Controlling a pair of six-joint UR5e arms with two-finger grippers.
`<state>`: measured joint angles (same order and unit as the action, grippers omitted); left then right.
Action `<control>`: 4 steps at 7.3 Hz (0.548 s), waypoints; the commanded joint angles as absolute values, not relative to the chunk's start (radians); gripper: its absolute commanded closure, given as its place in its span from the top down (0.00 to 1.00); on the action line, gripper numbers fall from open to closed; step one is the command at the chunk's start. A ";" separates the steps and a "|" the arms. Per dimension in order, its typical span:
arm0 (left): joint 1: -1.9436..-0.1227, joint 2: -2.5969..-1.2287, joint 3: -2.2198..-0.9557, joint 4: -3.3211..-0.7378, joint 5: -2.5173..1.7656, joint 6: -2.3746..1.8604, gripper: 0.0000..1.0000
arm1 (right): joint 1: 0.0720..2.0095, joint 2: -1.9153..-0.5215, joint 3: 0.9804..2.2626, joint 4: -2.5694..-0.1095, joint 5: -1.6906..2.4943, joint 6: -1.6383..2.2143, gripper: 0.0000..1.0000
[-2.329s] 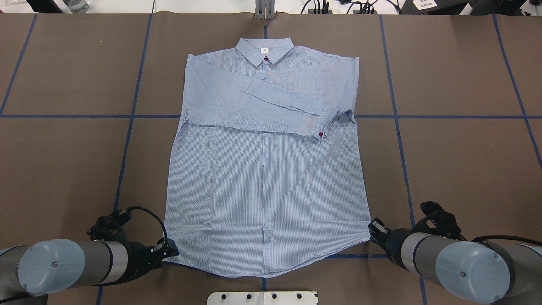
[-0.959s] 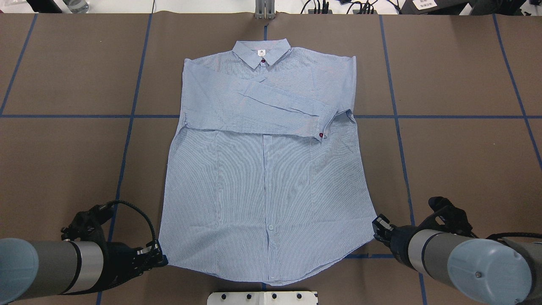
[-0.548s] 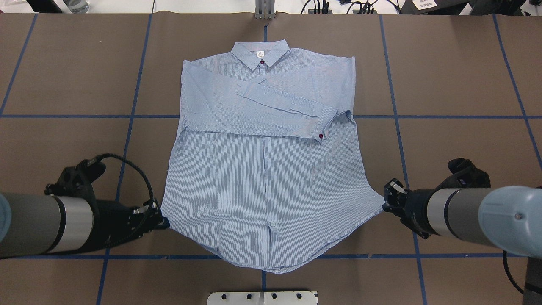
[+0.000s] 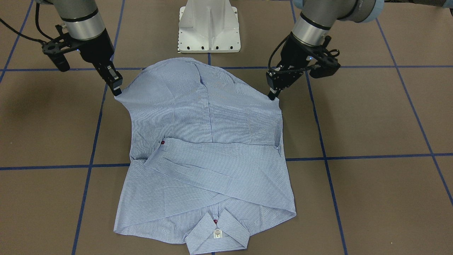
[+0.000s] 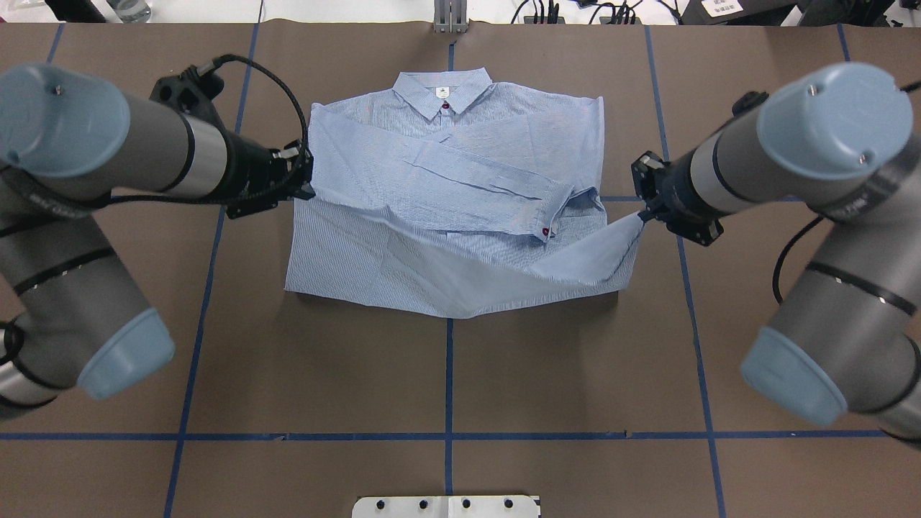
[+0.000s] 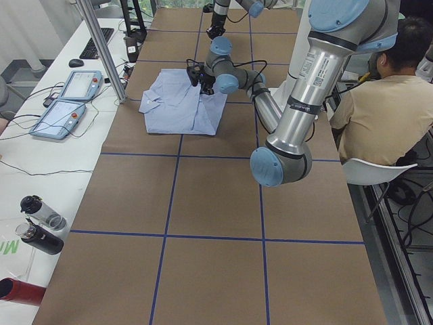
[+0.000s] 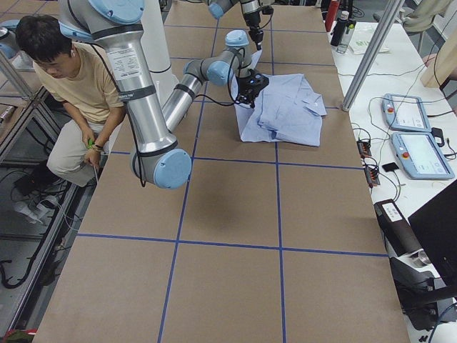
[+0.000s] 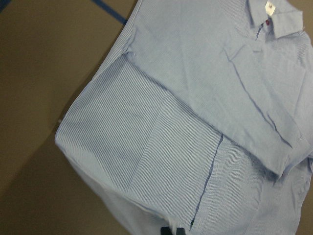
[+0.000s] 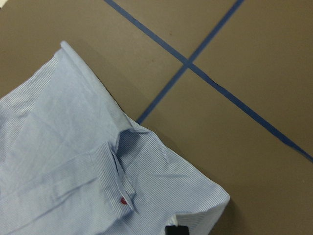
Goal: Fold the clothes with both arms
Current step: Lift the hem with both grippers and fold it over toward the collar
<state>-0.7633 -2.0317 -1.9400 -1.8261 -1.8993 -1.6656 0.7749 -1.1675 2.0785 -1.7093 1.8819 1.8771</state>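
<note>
The table [image 5: 446, 374] is covered in brown paper crossed by blue tape lines [image 5: 447, 436], with a white base plate [image 5: 446, 506] at its 6 o'clock edge. A white bench [image 6: 27, 159] along the far side carries two control tablets [image 6: 79, 84] and bottles [image 6: 42, 211]. A person [image 6: 379, 115] in a beige shirt sits behind the robot.

In the overhead view, the shirt [image 5: 460, 165] lies in the table's far half. Its collar [image 5: 442, 90] points to 12 o'clock, and its collar-to-hem axis runs 12 to 6. Both sleeves are crossed over the chest.

The left gripper [image 5: 306, 188], at the shirt's 9 o'clock, is clamped on one hem [image 5: 460, 288] corner. The right gripper [image 5: 642, 214], at 3 o'clock, pinches the other. The raised hem sags between them.
</note>
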 commanded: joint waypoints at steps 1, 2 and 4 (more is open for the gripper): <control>-0.866 -2.141 -1.756 -1.859 -1.913 -1.595 0.00 | 0.903 -0.996 1.824 -1.723 1.950 1.711 0.00; -0.879 -2.176 -1.684 -1.891 -1.911 -1.597 0.00 | 0.925 -0.904 1.678 -1.706 1.950 1.685 0.00; -0.894 -2.227 -1.515 -2.029 -1.907 -1.600 0.00 | 0.949 -0.781 1.422 -1.619 1.950 1.625 0.00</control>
